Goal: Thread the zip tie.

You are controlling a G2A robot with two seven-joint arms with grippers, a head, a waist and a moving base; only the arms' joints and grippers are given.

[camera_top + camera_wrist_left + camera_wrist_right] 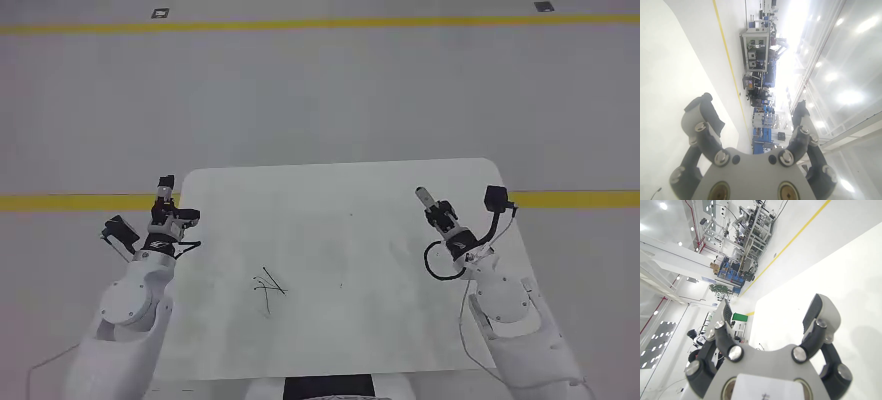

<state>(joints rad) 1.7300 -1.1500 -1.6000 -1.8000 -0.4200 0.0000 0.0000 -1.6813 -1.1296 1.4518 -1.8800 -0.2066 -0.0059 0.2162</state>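
Thin dark zip ties [267, 287] lie crossed in a small pile on the white table [340, 200], a bit left of its middle and toward the front. My left gripper [165, 196] is held above the table's left edge, well left of the ties; its own wrist view shows it [755, 106] open with nothing between the fingers. My right gripper [428, 200] is raised over the right part of the table, far from the ties, and it [772, 308] stands open and empty too.
The tabletop carries nothing else near the ties. Grey floor with yellow lines [320, 22] surrounds the table. Both wrist views look out past the table edge into a workshop with racks and machines [756, 51].
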